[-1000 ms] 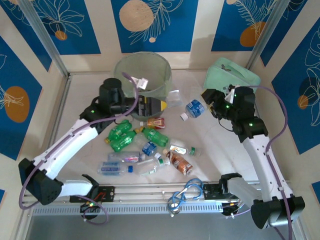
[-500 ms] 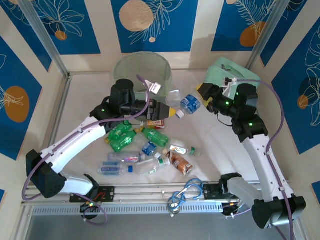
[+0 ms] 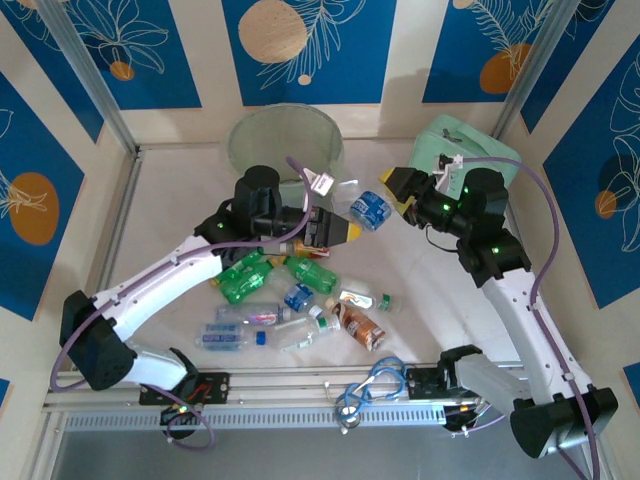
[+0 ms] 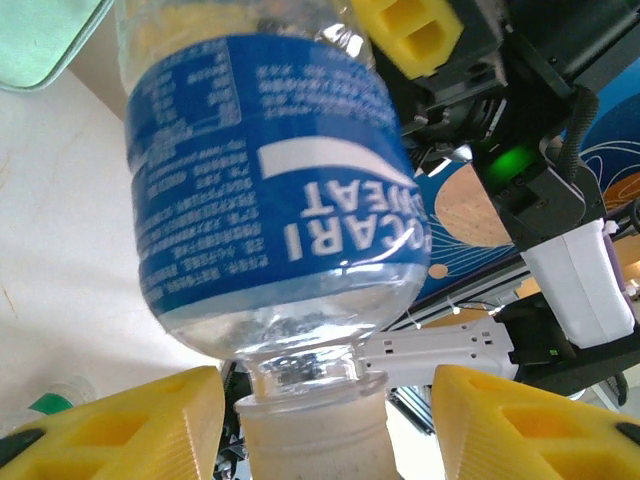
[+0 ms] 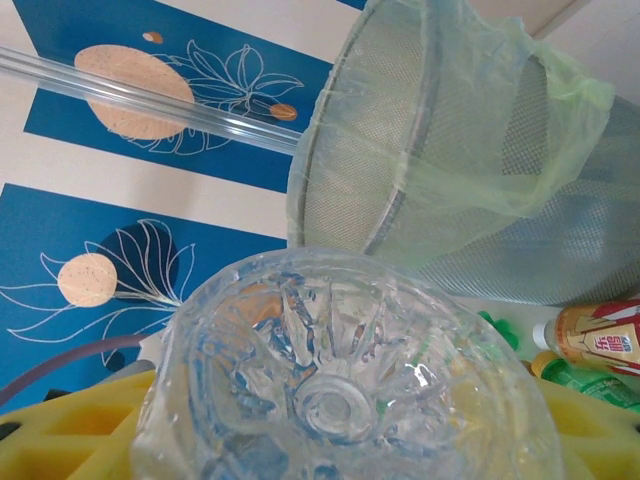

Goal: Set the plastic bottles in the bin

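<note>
Gripping blue-labelled bottle (image 3: 372, 210) (right gripper (image 3: 394, 197)).

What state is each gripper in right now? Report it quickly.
Left gripper: open, straddling the cap end of the blue-labelled bottle.
Right gripper: closed on that bottle's base end.

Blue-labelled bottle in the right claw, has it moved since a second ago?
Yes. The blue-labelled bottle, gripped by the right claw, has shifted left in the top view, away from the mint-green case and nearer the bin.
</note>
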`<state>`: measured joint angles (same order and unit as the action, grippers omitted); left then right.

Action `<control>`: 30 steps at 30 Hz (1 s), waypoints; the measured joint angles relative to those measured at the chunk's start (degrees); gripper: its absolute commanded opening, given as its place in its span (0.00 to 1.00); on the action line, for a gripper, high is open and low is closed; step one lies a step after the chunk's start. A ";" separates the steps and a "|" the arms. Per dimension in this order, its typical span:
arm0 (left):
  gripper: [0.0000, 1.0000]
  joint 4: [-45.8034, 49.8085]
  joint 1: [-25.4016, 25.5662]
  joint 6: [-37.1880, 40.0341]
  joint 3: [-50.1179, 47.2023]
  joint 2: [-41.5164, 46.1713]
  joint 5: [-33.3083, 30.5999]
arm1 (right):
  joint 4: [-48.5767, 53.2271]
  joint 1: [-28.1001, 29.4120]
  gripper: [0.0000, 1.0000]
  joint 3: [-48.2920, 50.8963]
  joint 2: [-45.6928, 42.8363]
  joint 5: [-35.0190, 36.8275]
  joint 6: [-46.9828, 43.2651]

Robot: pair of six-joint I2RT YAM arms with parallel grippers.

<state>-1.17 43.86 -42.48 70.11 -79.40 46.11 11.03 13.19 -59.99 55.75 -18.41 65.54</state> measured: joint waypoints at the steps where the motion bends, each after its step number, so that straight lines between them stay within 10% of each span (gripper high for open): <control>1: 0.53 -0.17 0.04 -0.28 -0.37 -0.07 0.02 | -0.31 0.17 0.62 0.09 0.00 0.17 0.13; 21: 0.18 1.60 0.31 2.16 -1.25 -0.42 -2.84 | -1.40 1.46 0.67 1.60 0.17 2.64 0.35; 30: 0.09 11.80 0.48 11.23 0.39 1.60 -13.46 | 8.04 1.49 0.93 -1.40 -0.39 9.38 -1.99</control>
<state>10.63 44.34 -31.24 70.50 -77.80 32.64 19.07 14.68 -61.39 55.35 -9.04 63.55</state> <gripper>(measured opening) 0.305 0.927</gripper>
